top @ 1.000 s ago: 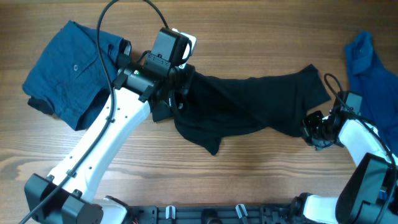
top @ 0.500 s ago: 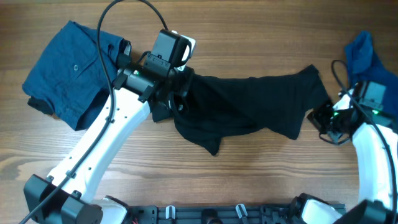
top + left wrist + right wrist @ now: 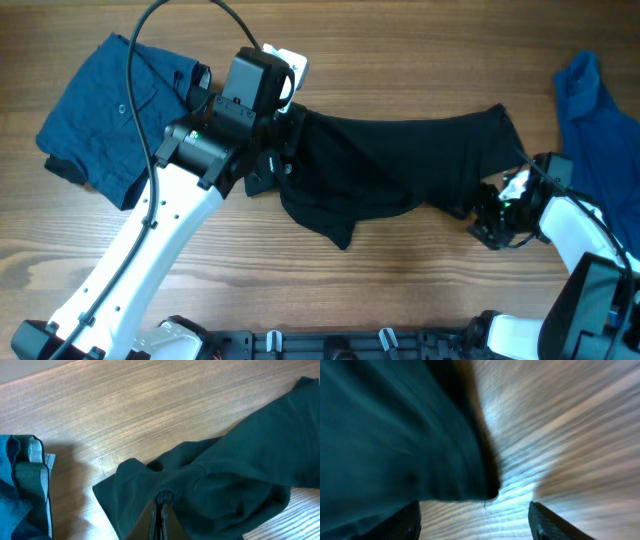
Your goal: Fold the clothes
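Reading the wooden table from left to right, a folded dark blue buttoned garment of soft cloth is seen at the far left. Just to its right, the left gripper is clamped shut on a small bunch of fabric at the left end of the large, limp black T-shirt. This shirt is stretched in a rumpled band across the middle of the table, with one flap sagging towards the near edge. At its right end the right gripper is placed low over the table. Its jaws are seen spread apart in the blurred wrist view, with a corner of the black cloth lying between them but not pinched. A crumpled plain blue shirt is seen at the far right edge. The black shirt is judged to be light and wholly without stiffness, so it will probably drape and wrinkle wherever it is not supported. It is best taken at a hem corner or seam, where the doubled cloth gives the fingers something to bite. A single loose layer is likely to be dragged out of a shallow pinch.
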{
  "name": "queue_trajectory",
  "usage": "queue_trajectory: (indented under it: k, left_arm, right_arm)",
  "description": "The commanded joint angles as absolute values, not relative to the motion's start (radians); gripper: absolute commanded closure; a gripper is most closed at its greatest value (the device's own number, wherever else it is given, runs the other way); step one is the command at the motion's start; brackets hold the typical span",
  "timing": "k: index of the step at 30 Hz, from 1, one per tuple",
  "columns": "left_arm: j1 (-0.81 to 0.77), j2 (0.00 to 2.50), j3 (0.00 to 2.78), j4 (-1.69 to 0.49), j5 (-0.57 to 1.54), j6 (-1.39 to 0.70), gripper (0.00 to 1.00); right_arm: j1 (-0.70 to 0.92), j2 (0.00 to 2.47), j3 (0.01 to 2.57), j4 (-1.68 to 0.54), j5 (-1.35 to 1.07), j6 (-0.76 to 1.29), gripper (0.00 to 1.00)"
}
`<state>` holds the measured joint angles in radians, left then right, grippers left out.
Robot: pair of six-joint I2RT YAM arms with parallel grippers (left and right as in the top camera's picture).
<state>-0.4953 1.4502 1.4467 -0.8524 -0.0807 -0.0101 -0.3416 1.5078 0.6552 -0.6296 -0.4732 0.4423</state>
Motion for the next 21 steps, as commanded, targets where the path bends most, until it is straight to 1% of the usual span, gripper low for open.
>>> queue_trajectory:
  k: [1,3,4,5,6,8,11,15,18,21]
  left_arm:
    - [-0.493,1.451,1.46,-0.842,-0.072,-0.023,0.96]
    - [-0.493,1.452,1.46,-0.842,-0.071,-0.023,0.96]
    - [-0.493,1.452,1.46,-0.842,-0.071,-0.023,0.96]
    - [-0.493,1.452,1.46,-0.842,-0.071,-0.023,0.96]
    - [-0.493,1.452,1.46,-0.842,-0.072,-0.023,0.96]
    - [-0.493,1.452,1.46,-0.842,-0.072,-0.023,0.96]
    - [-0.493,1.452,1.46,-0.842,-0.072,-0.023,0.96]
    - [-0.493,1.452,1.46,-0.843,-0.072,-0.023,0.96]
    - [-0.493,1.452,1.46,-0.847,-0.072,-0.023,0.96]
    - [-0.493,1.452,1.461,-0.857,-0.072,-0.023,0.96]
  right_arm:
    - [-0.315,1.604,0.62,-0.516,-0.539,0.452,0.33]
    - [-0.315,1.632,0.62,-0.489,-0.516,0.462,0.42]
    - [-0.314,1.643,0.62,-0.48,-0.504,0.473,0.5]
    - [-0.313,1.657,0.62,-0.474,-0.502,0.472,0.62]
    - [-0.312,1.665,0.62,-0.476,-0.503,0.473,0.7]
    - [-0.311,1.672,0.62,-0.487,-0.501,0.47,0.76]
    - [-0.311,1.667,0.622,-0.487,-0.479,0.469,0.96]
    - [-0.312,1.603,0.653,-0.533,-0.466,0.416,0.96]
    - [-0.313,1.499,0.716,-0.626,-0.415,0.392,0.96]
    - [-0.313,1.361,0.783,-0.752,-0.315,0.392,0.96]
